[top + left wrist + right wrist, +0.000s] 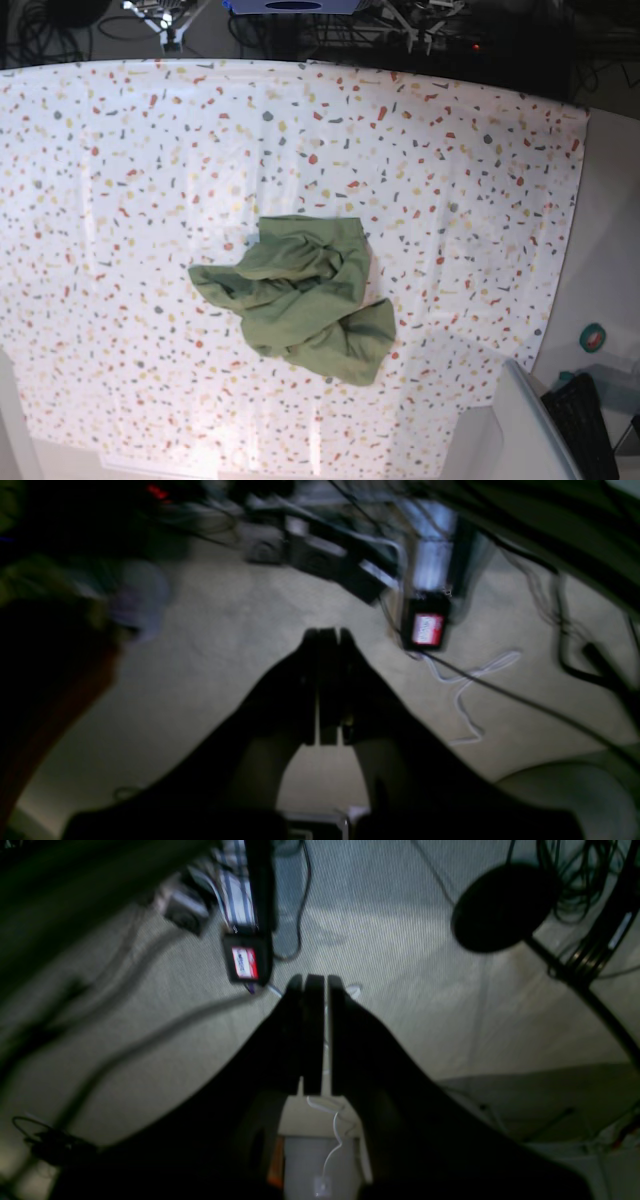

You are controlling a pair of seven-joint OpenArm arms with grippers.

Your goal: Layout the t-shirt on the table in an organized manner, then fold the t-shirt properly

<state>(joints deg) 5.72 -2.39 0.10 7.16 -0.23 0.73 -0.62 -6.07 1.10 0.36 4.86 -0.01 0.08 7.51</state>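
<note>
In the left wrist view the dark left gripper (327, 637) is nearest, its jaws pressed together on nothing above a pale floor. The right wrist view shows the dark right gripper (315, 985) likewise closed and empty. In the base view the crumpled olive-green cotton t-shirt (300, 295) lies bunched near the middle of the white flecked cloth table (120, 150).

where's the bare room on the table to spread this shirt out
The crumpled t-shirt sits near the middle of the table. Bare cloth surrounds it: a wide band between the shirt and the far edge, plus open stretches toward the left and right edges. The near edge has the narrowest strip. Nothing else lies on the cloth.
</note>
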